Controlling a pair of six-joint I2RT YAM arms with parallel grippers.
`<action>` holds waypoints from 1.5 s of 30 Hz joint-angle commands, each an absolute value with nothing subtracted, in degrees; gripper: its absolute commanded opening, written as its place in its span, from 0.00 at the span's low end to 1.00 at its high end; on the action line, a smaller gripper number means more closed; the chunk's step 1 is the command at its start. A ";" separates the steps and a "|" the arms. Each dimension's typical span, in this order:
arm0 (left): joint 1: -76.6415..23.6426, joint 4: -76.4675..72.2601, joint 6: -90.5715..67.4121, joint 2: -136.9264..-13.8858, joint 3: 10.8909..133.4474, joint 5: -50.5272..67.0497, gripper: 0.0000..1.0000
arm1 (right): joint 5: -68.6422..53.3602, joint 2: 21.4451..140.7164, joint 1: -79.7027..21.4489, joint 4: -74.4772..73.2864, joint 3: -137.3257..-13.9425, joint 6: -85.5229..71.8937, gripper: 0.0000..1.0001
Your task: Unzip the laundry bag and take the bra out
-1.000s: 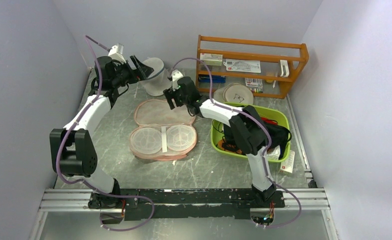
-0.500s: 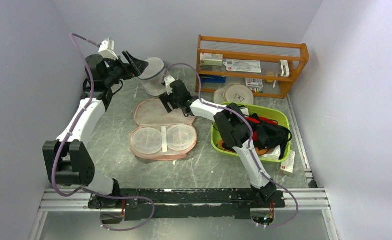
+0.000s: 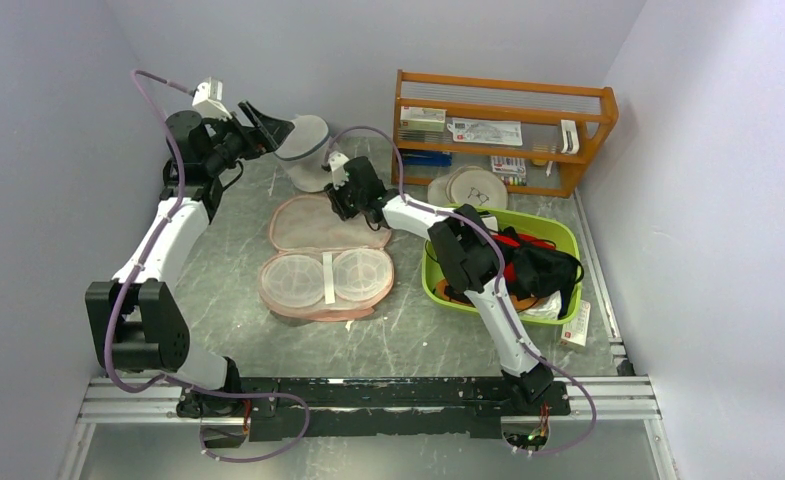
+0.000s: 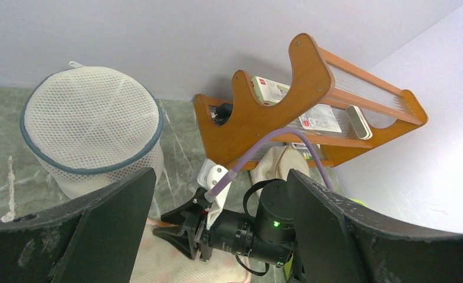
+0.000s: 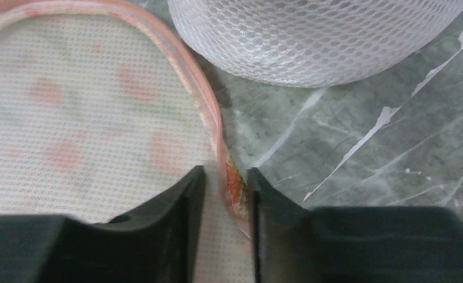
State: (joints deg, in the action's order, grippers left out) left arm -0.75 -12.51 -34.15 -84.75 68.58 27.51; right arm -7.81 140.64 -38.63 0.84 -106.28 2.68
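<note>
The laundry bag (image 3: 326,255) lies unzipped and spread flat on the table (image 3: 218,262). Its white mesh two-cup half is nearest the arm bases and its printed flap is folded away beyond it. The long axis runs left to right across the table. No dark item shows in either half. To the right, well apart from the bag, the bra (image 3: 543,268) appears as a black bundle in the green bin (image 3: 430,283), so removal looks complete. At the far edge of the flap, the right gripper (image 5: 224,180) straddles the pink rim. Its fingers are drawn close together and pinch that rim, which runs straight away from the claw between them. Any next move with the flap therefore falls to the right arm. Just beyond stands the white mesh bag (image 3: 313,165). The left gripper (image 3: 266,122) hangs raised beside it, spread wide and holding nothing, apart from the laundry bag.
</note>
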 commanded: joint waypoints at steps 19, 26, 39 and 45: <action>4.50 -13.55 -33.08 -85.40 69.96 30.52 0.95 | 11.27 117.88 -51.66 -16.38 -101.27 8.03 0.00; 5.84 -13.79 -33.39 -85.52 69.85 30.73 0.95 | 14.56 112.13 -59.96 -18.12 -90.74 4.98 0.00; 5.55 -13.72 -33.02 -86.08 69.70 30.50 0.95 | 8.18 105.25 -62.89 -9.14 -70.61 -7.84 0.03; 3.01 -11.57 -29.47 -86.13 70.04 27.93 0.96 | 3.27 97.15 -62.88 -6.67 -63.28 -11.16 0.34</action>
